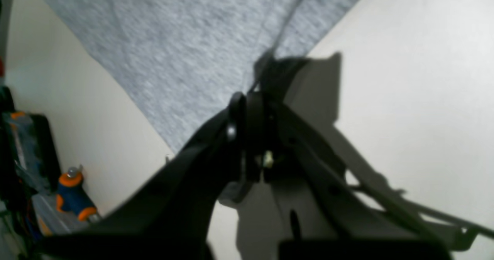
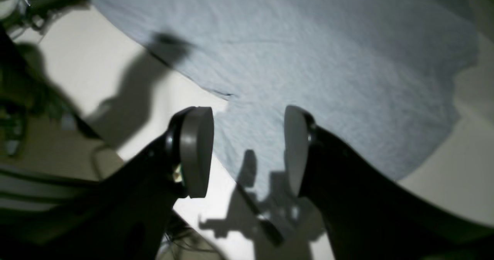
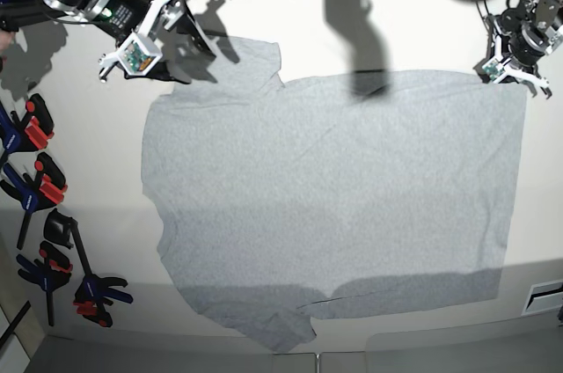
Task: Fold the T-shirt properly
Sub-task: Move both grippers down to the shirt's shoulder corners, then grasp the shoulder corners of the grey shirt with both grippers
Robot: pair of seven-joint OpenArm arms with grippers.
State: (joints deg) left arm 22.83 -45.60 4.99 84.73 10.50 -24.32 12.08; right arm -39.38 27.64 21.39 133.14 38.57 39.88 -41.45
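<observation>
The left tool (image 1: 249, 109) has its jaws pressed together on a corner of the T-shirt (image 3: 334, 197), the grey cloth running up and away from the pinch in the left wrist view; in the base view this tool (image 3: 510, 69) sits at the shirt's hem corner by the far edge of the table (image 3: 352, 34). The right tool (image 2: 249, 148) stands with its two pads (image 2: 197, 148) well apart and holds nothing; a sleeve of the shirt lies below and between the pads, though the blur hides whether they touch the cloth. In the base view that tool (image 3: 145, 43) hovers just beside the far sleeve. No lettering, label or tag can be read on the side facing up, which is plain heather grey. The shirt lies spread flat on the table, its long axis running from the right tool's end to the left tool's end: sleeves and neck toward the right tool, straight hem toward the left tool. Several blue, red and black clamps (image 3: 44, 188) lie on the table, well apart from both tools.
</observation>
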